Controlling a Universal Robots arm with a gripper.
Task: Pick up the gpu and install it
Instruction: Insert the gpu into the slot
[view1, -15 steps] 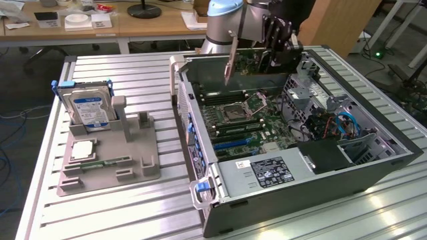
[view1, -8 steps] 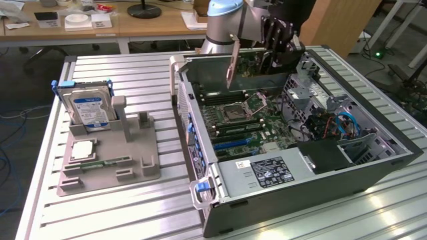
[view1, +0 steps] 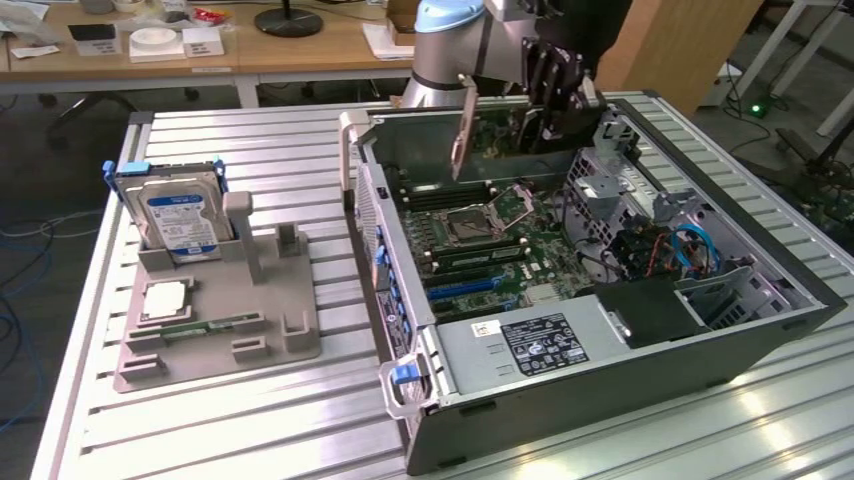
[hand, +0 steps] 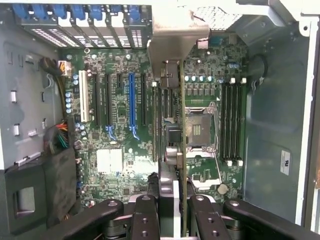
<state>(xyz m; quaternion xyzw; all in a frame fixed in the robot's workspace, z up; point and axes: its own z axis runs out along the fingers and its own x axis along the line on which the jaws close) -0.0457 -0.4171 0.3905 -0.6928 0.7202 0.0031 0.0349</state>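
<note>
Ribbed silver tabletop (view1: 267, 420) carries an open black computer case (view1: 747, 340). Its black tool (hand: 172, 200) is clamped narrowly on the gpu (hand: 172, 135), a thin dark card with a silver bracket, held edge-on over the green motherboard (hand: 120, 165).

The end effector (hand: 172, 196), cropped by the frame edge, covers one edge of the gpu (hand: 171, 132).
</note>
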